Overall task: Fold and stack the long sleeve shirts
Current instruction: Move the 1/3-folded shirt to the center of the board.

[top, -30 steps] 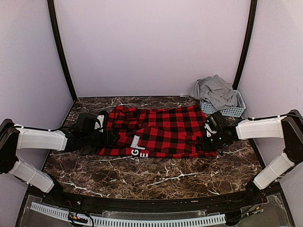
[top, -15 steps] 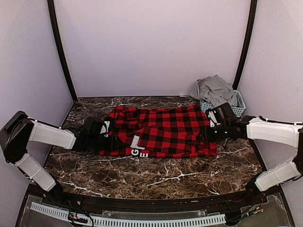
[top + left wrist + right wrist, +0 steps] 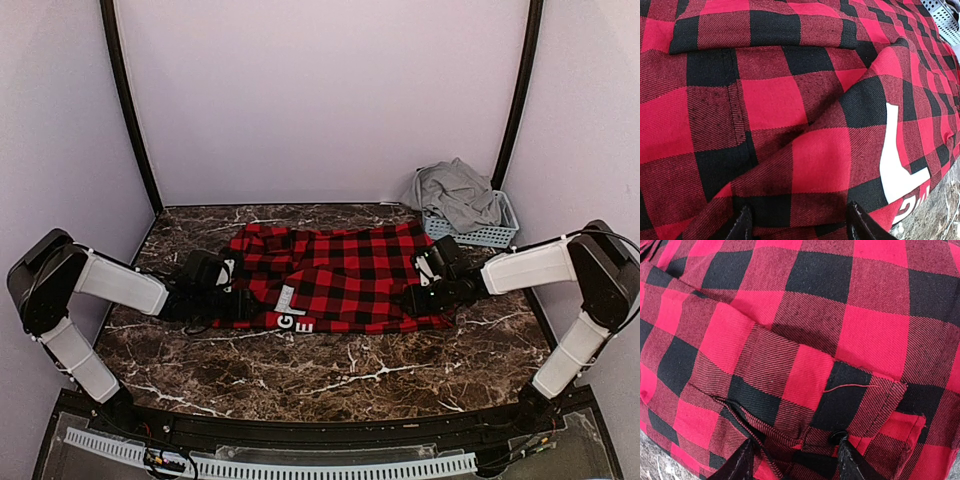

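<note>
The red-and-black check long sleeve shirt lies spread across the middle of the marble table, white letters at its near edge. My left gripper rests low on the shirt's left edge. In the left wrist view its fingers stand apart over the check cloth, beside a white letter. My right gripper sits on the shirt's right side, open, its fingers straddling a cuff with a black button. A grey long sleeve shirt is heaped in the basket.
A pale blue slatted basket stands at the back right corner. Black frame posts rise at both back corners against the lilac walls. Bare marble table stretches in front of the shirt.
My right gripper has stayed open and slid left and lower onto the shirt's right side. The left gripper has crept right along the shirt's left edge, still open.
</note>
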You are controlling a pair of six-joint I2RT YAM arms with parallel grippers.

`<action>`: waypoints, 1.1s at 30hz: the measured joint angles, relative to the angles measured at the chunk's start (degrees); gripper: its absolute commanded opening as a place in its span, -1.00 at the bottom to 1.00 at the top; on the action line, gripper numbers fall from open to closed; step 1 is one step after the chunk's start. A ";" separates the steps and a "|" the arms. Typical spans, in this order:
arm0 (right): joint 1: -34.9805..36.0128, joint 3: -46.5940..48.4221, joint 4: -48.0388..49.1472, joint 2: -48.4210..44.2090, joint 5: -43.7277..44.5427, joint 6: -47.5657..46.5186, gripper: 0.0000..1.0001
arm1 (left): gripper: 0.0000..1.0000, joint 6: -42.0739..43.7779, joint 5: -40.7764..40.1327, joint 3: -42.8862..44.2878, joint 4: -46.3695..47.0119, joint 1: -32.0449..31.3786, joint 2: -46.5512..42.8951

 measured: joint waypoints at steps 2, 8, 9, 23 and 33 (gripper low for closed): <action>0.07 -0.92 1.68 -0.09 0.09 0.61 0.06 | 0.25 -0.50 0.00 0.00 -0.02 -0.07 0.00; 0.09 -5.51 5.81 -2.71 0.04 3.52 0.03 | 0.23 -2.27 0.09 -0.42 -0.20 -1.73 -0.39; 0.15 -6.56 5.97 -3.69 0.02 4.28 0.03 | 0.23 -2.69 0.22 -0.83 -0.22 -2.14 -0.81; 5.75 -16.00 -4.79 -19.67 1.62 14.69 0.04 | 0.23 -12.74 0.09 -14.14 -4.02 -8.26 -17.40; 8.07 -13.25 -17.73 -27.12 6.10 16.46 0.08 | 0.59 -15.89 -7.91 -14.01 -18.75 -13.70 -28.94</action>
